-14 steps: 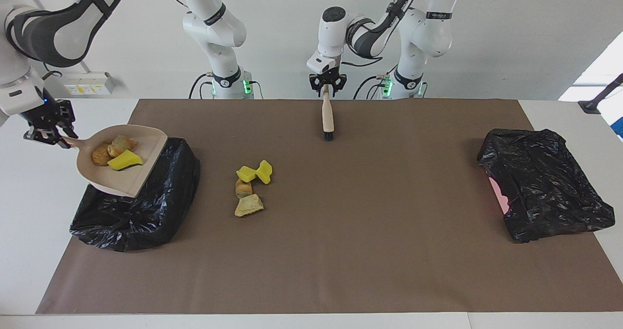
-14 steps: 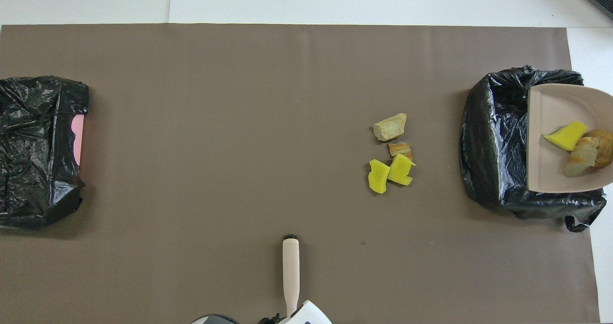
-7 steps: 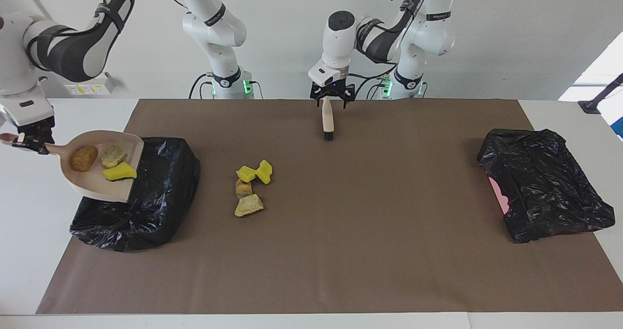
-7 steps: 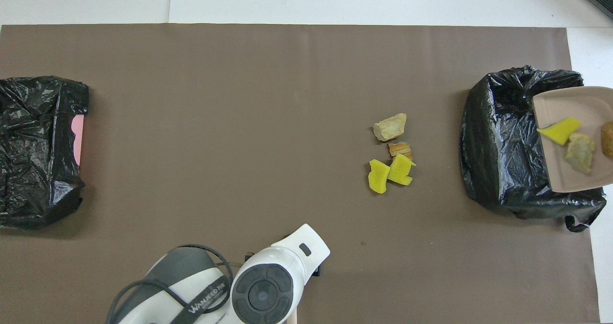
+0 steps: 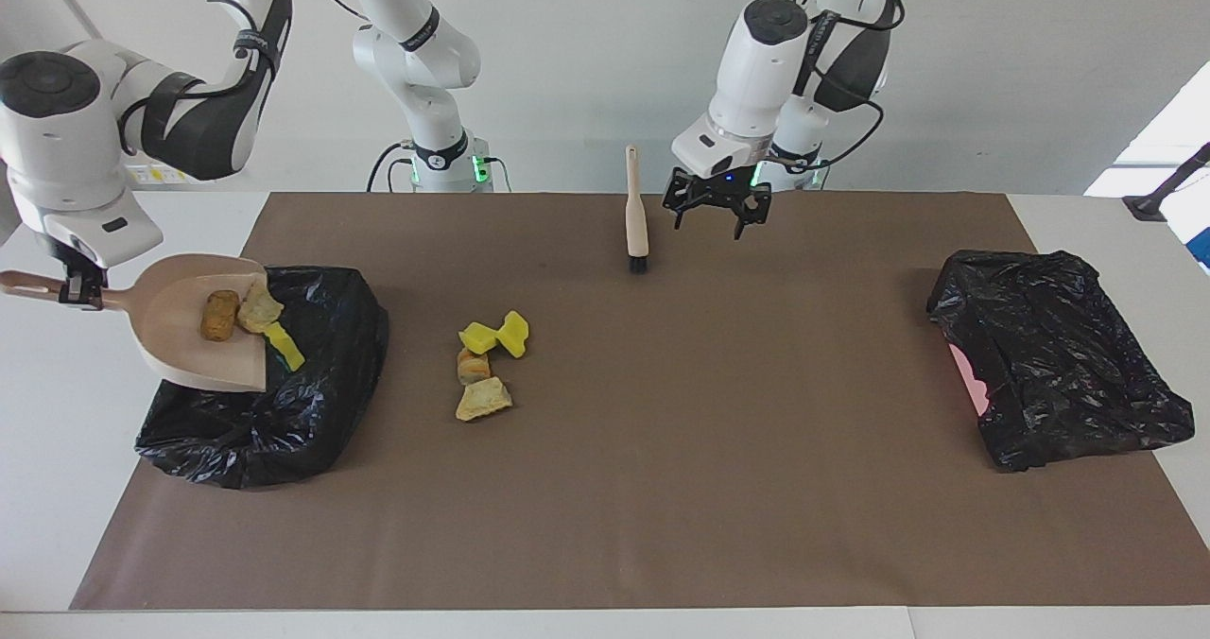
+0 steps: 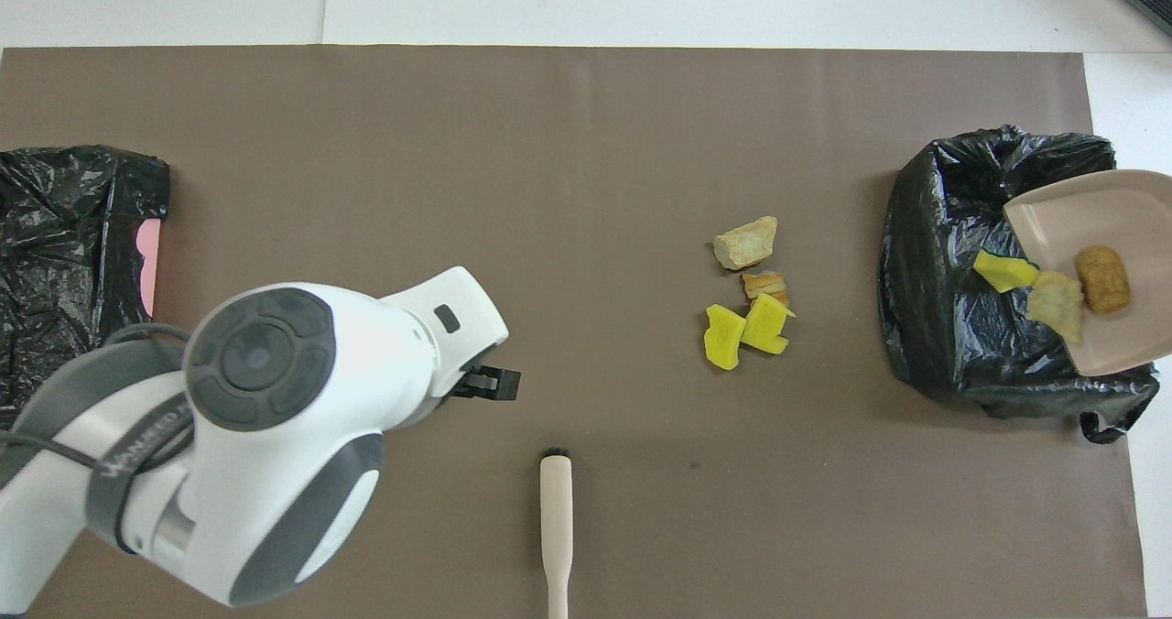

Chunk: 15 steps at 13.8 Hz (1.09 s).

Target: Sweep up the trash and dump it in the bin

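I am tipping the dustpan (image 5: 203,322) over the bin (image 5: 284,403) at the right arm's end of the table, my right gripper (image 5: 80,289) clamped narrow on its handle. Three pieces of trash are sliding toward the pan's lip: a brown lump (image 5: 219,315), a tan lump (image 5: 257,307) and a yellow sponge piece (image 5: 284,346) that is already hanging over the edge above the black bag. None of them looks to be fully inside the bin yet, so I judge this dump to be under way rather than done.

My left gripper (image 5: 716,206) is hanging above the mat with its fingers wide apart and holding nothing. The brush (image 5: 635,218) is lying free on the mat just beside it, bristles pointing away from the robots.

Four pieces are lying on the mat (image 5: 662,488) in a tight cluster (image 5: 487,370), between the brush and the bin and nearer the bin: two bright yellow sponge chunks (image 6: 743,331) touching each other, a small orange-tan bread-like lump (image 6: 765,284) against them, and a pale tan lump (image 6: 746,242) just beside that one. In my judgement roughly half the job is left: finishing this pour, then bringing the pan down beside the cluster, taking up the brush, sweeping the four pieces in and dumping again.

A second bin (image 5: 1059,355), also lined in black, is sitting at the left arm's end, well apart from everything else.
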Each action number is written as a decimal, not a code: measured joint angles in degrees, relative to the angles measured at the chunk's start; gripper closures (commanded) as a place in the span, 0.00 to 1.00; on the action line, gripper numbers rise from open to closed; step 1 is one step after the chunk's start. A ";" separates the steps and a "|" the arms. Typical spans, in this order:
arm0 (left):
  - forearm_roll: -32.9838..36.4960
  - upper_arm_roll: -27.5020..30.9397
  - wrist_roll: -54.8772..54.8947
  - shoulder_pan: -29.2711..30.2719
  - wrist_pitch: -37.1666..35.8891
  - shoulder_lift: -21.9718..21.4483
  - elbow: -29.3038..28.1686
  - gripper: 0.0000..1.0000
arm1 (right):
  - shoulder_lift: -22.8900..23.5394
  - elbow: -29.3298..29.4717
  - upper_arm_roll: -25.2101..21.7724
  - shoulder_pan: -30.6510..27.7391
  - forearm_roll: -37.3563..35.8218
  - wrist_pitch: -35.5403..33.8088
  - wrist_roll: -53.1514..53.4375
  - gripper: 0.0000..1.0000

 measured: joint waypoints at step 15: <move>4.47 0.20 19.67 21.48 -27.62 5.86 34.91 0.00 | -9.20 -1.42 0.11 5.05 -9.95 -9.12 4.46 1.00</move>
